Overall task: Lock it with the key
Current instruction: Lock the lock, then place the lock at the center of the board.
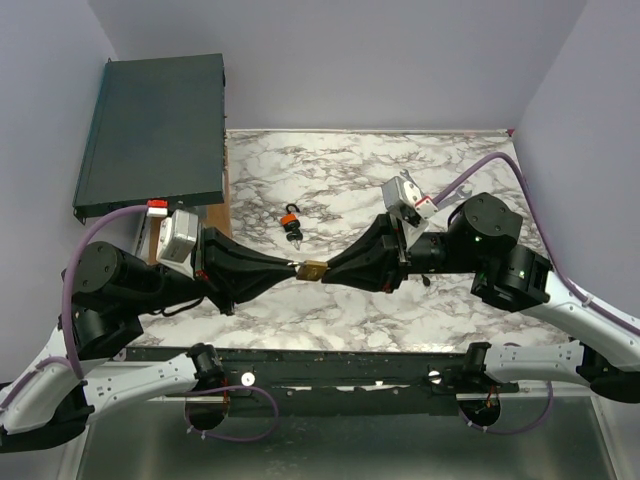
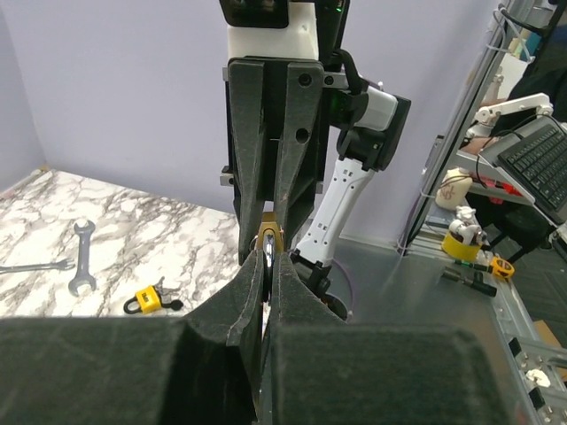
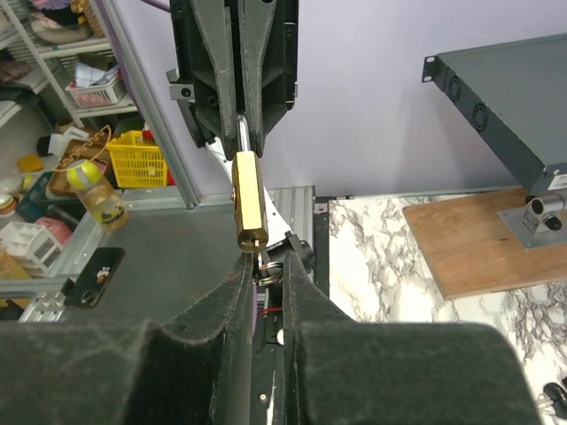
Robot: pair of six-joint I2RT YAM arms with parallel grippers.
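A brass padlock (image 1: pixel 313 270) hangs in the air between my two grippers, above the marble table's (image 1: pixel 330 165) front part. My left gripper (image 1: pixel 293 268) is shut on the padlock's steel shackle; in the left wrist view the shackle and brass body (image 2: pixel 267 241) sit between the fingertips (image 2: pixel 249 276). My right gripper (image 1: pixel 334 272) is shut on the key, whose ring (image 3: pixel 273 269) shows between the fingers. In the right wrist view the key's end meets the bottom of the padlock (image 3: pixel 249 199). The key blade is hidden.
A small orange padlock with keys (image 1: pixel 291 222) lies on the marble behind the grippers; another, yellow one shows in the left wrist view (image 2: pixel 146 299) near a wrench (image 2: pixel 81 266). A dark rack box (image 1: pixel 150 135) stands at the back left, over a wooden board (image 3: pixel 478 239).
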